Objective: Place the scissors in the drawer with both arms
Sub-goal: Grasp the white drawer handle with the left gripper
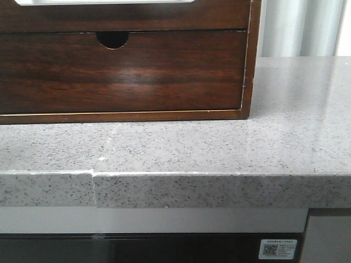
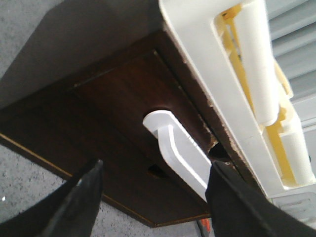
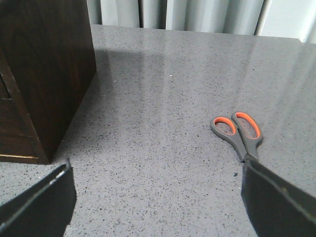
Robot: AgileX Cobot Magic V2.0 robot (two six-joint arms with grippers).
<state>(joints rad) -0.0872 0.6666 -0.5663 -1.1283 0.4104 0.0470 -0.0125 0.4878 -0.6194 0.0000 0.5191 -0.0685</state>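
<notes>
The scissors [image 3: 237,132], grey with orange-lined handles, lie flat on the grey counter; their blades are hidden behind my right finger. My right gripper [image 3: 158,197] is open and empty above the counter, with the scissors beside one fingertip. The drawer front [image 2: 123,98] is glossy dark brown with a white handle [image 2: 177,150]. A white object on top of the cabinet shows beyond the front's top edge. My left gripper [image 2: 153,197] is open, its fingers on either side of the handle and short of it. Neither gripper shows in the front view.
The dark wooden cabinet [image 1: 164,71] stands on the speckled counter [image 1: 219,148]; its lower drawer has a half-round finger notch [image 1: 112,39]. Yellow and white objects [image 2: 256,74] lie on top of the cabinet. The cabinet's side [image 3: 44,74] is beside my right gripper.
</notes>
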